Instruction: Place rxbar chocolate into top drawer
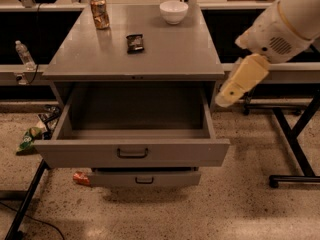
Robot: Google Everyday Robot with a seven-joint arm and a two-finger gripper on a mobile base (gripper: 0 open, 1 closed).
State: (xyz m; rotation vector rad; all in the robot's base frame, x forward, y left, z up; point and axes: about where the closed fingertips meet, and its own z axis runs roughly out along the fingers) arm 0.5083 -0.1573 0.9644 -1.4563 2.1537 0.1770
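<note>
The rxbar chocolate point(135, 42), a small dark wrapper, lies flat on the grey cabinet top point(170, 54), near the middle and a little to the left. The top drawer point(75, 154) is pulled wide open below it, and its inside shows nothing in it. Its dark bar handle point(132, 153) is centred on the front. My gripper point(226, 97), cream-coloured on a white arm, hangs in the air just off the cabinet's right front corner. It sits to the right of the drawer, apart from the bar, and holds nothing that I can see.
An orange-gold can point(99, 12) and a white bowl point(173, 11) stand at the back of the top. The lower drawer point(144, 178) is slightly out. A water bottle point(24, 55), snack bags point(30, 136) and a black stand leg point(295, 149) surround the cabinet.
</note>
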